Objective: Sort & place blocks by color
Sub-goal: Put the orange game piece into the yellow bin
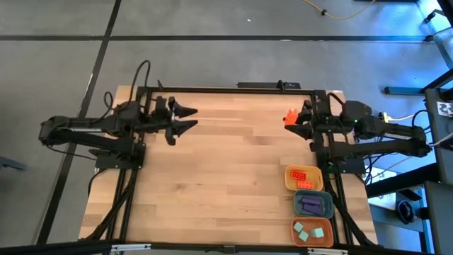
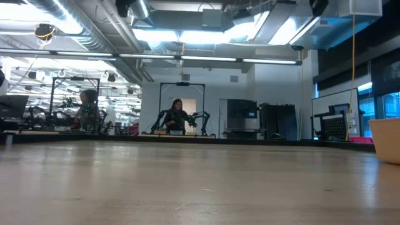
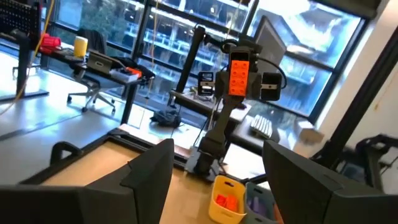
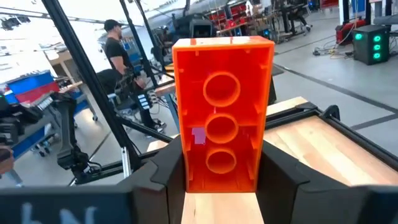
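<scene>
The right gripper (image 1: 291,119) hangs over the desk (image 1: 226,177) near its far right corner, its fingers pinching an orange-red block (image 4: 221,121); the right wrist view shows the block standing upright between them, hollow underside toward the camera with three round tubes in a row, and no lettering on it can be read. The left wrist view shows the same block (image 3: 239,70) held up at the end of the right arm. The left gripper (image 1: 190,118) is raised near the far left part of the desk with its fingers spread apart and nothing between them. Three rounded trays stand in a row along the desk's right edge, toward the near right corner: the yellow tray (image 1: 287,172), farthest from the near edge, holds orange-red blocks (image 1: 301,178); the blue-grey tray (image 1: 297,205) in the middle holds purple blocks (image 1: 312,205); the orange tray (image 1: 294,232), nearest the near edge, holds teal-green blocks (image 1: 309,231). Any marks on the trays are too small to read. In the low view the tabletop runs back to a workshop where a person (image 2: 177,116) sits at another two-arm rig.
</scene>
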{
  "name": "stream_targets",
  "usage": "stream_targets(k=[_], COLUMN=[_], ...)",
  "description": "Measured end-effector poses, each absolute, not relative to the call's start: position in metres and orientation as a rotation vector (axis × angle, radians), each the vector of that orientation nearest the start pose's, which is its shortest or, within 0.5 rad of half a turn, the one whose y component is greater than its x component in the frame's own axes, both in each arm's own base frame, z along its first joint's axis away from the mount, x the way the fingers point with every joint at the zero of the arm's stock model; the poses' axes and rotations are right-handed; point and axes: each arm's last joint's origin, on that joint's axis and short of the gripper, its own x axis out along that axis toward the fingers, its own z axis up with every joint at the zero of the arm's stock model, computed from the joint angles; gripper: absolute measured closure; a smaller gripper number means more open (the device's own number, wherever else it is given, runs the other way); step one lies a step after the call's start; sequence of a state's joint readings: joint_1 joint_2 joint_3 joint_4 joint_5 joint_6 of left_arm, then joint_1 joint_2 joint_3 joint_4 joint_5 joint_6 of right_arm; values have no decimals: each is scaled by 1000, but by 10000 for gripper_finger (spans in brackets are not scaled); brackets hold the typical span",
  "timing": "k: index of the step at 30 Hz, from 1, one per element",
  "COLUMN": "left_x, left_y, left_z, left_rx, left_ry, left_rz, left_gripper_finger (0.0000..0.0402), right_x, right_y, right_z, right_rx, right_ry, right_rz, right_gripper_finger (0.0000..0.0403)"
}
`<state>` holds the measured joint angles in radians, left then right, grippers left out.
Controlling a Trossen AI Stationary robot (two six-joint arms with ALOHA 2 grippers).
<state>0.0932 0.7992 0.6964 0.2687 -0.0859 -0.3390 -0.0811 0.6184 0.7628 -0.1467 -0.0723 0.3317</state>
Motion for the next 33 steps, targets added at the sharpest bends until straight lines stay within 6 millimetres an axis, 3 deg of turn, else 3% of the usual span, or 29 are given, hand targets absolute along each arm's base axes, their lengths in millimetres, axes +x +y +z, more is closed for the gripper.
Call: stream_targets(k=[7,9,14,24,26,29,33], left_x=[177,177,178,175,175,175,175], left_y=[17,16,15,15,15,15,15], left_z=[336,336,334,336,336,336,336], left_rx=[-354,-352,-337,-324,-324,-325,-325], left_ry=[-194,-184,-162,-175,-174,-174,-174], left_rz=[122,97,62,73,74,74,74], left_gripper_finger=[208,245,383,401,401,401,401], right_x=[134,134,134,138,144,153,157], right_y=[-9,-9,-9,-9,-7,0,17], right_z=[352,352,352,351,353,347,323], right_rx=[331,331,331,368,407,474,529], right_ry=[-10,-11,-10,27,118,393,817], right_rz=[-8,-7,-8,-11,16,62,96], right_gripper_finger=[262,262,262,262,262,262,262])
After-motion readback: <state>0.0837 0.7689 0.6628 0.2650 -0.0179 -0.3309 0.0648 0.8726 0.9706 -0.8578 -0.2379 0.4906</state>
